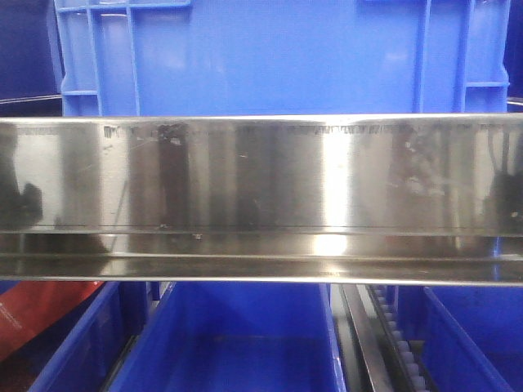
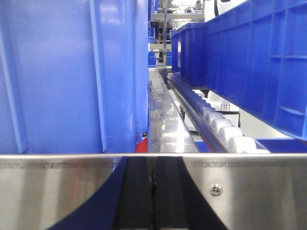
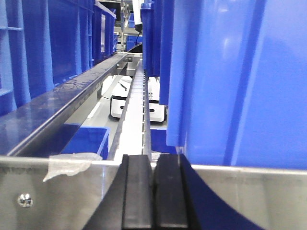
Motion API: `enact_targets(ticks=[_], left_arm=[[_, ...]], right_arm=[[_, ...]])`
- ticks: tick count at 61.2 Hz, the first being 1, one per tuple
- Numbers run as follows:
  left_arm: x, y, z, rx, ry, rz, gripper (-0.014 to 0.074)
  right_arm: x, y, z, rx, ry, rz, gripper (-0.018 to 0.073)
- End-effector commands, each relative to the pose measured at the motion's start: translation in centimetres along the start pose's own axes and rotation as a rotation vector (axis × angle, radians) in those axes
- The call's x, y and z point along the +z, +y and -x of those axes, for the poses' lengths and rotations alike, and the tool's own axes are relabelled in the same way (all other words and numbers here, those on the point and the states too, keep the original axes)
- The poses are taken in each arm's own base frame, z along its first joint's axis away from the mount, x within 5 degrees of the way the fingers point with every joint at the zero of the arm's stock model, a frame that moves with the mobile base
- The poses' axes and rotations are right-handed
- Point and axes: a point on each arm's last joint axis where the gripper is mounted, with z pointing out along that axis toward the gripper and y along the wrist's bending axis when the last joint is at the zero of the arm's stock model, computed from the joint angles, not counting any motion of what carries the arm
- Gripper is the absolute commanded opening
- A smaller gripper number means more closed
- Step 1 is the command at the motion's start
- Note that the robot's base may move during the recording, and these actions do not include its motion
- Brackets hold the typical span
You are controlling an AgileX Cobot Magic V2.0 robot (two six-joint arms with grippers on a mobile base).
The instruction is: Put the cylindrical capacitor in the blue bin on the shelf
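Blue bin (image 1: 278,57) on steel shelf (image 1: 261,175) — interior unseen

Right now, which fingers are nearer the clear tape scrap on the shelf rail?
Right. The tape hangs on the shelf rail just left of the right gripper, fingers shut. The left gripper shows no tape nearby in its view.

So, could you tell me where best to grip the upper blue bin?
Probably a vertical rib on the bin, approached from the front: its wall is broad and smooth, and the shelf rail hides its base.
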Motion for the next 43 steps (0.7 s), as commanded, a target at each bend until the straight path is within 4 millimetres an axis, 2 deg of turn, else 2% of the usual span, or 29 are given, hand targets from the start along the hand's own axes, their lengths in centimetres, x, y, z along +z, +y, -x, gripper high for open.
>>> enact_targets(ticks=[1,43], left_arm=[[-0.06,0.03,0.25,-0.010,-0.024,0.005,-0.0111],[-0.06,0.03,0.25,-0.010,-0.024,0.005,-0.0111]], right_arm=[[-0.02,-0.05,0.08,-0.007,-0.016,-0.008,-0.0158],[-0.02,-0.05,0.08,-0.007,-0.016,-0.008,-0.0158]])
